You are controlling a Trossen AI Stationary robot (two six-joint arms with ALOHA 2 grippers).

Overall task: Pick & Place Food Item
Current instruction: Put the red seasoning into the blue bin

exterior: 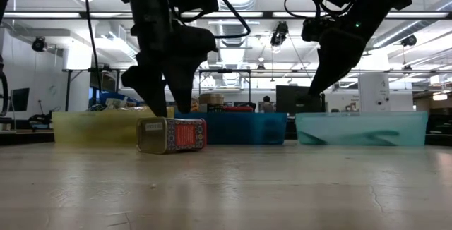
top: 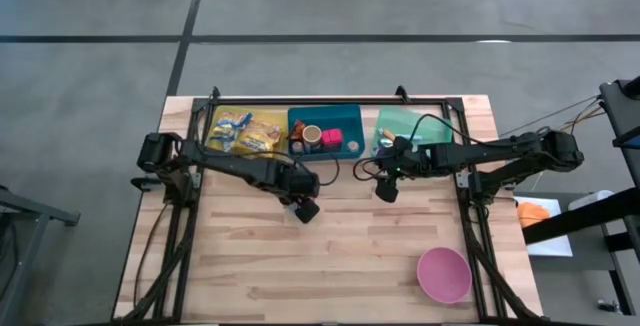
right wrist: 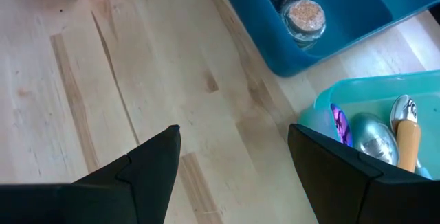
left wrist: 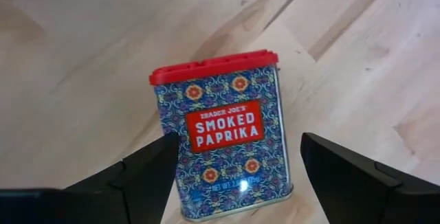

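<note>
Low view, near to far: paprika tin (exterior: 171, 135) lying on its side on wooden table (exterior: 282, 188), under left gripper (left wrist: 234, 172), fingers spread either side, not gripping. Right gripper (right wrist: 234, 162) open, empty, beside teal bin (right wrist: 385, 107). Blue bin (exterior: 244, 128) behind.

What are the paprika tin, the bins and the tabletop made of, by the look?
Paprika tin: likely printed sheet metal, going by the rolled bare rim at its base; the red lid looks like plastic. Yellow bin, blue bin and teal bin: translucent plastic, since light shows through the walls. Tabletop: pale wood planks with visible grain and seams, satin finish.
</note>
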